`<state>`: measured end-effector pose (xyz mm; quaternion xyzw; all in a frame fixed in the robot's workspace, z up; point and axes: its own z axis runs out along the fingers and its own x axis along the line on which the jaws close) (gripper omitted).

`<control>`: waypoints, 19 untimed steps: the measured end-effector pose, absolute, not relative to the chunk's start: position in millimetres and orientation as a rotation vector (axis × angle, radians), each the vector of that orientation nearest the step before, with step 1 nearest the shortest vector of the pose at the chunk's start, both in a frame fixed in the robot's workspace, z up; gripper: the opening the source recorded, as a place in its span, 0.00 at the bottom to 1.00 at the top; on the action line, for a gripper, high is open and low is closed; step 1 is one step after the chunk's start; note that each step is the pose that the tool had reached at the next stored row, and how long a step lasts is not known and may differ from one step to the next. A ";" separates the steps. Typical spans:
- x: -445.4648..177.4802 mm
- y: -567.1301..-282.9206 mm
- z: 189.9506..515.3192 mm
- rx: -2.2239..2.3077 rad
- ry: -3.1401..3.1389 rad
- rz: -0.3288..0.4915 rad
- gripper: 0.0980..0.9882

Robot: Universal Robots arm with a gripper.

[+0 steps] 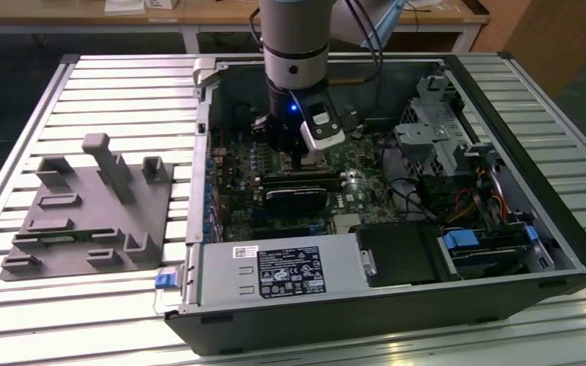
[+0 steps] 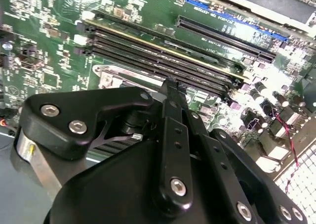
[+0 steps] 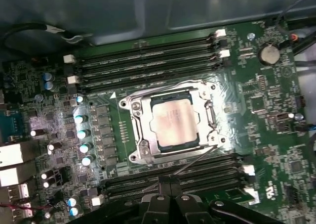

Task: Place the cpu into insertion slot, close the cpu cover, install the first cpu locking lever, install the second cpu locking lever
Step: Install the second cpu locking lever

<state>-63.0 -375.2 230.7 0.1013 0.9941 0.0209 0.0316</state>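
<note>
Since the arm (image 1: 295, 46) reaches straight down into the open computer case (image 1: 563, 252), the hand (image 1: 308, 160) hangs low over the green motherboard (image 1: 359, 191), a little above and left of the centre of the exterior view. The case lies on its side on a slatted metal surface (image 1: 120, 84). A grey moulded fixture block (image 1: 89, 213) sits on the same surface in the left of that frame, well apart from the case. A grey power supply (image 1: 272, 271) with a white label fills the case's lower centre.

In the first wrist view the cpu (image 3: 174, 122) lies flat in the insertion slot (image 3: 127, 105), its pale metal face showing through the window of the cpu cover (image 3: 140, 130). The cover lies down flat around the cpu. Rows of long black memory slots (image 3: 148, 61) run on both sides of the socket.

A thin metal locking lever (image 3: 197, 159) slants out from one corner of the socket, across the nearer memory slots, toward the tip of the hand (image 3: 170, 180). Its far end comes right up to the fingertips; whether it touches them cannot be told.

The fingers look pressed together in both wrist views. In the second wrist view they show as one narrow black bar (image 2: 172, 88), standing over the memory slots (image 2: 163, 61) just beside the socket.
</note>
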 end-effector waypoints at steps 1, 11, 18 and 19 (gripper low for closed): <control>-63.8 -375.9 229.4 0.312 3.062 0.069 0.01; -71.7 -379.5 219.0 0.307 3.065 0.148 0.01; -72.7 -388.2 212.2 0.306 3.066 0.197 0.01; -72.7 -390.1 211.8 0.305 3.066 0.202 0.01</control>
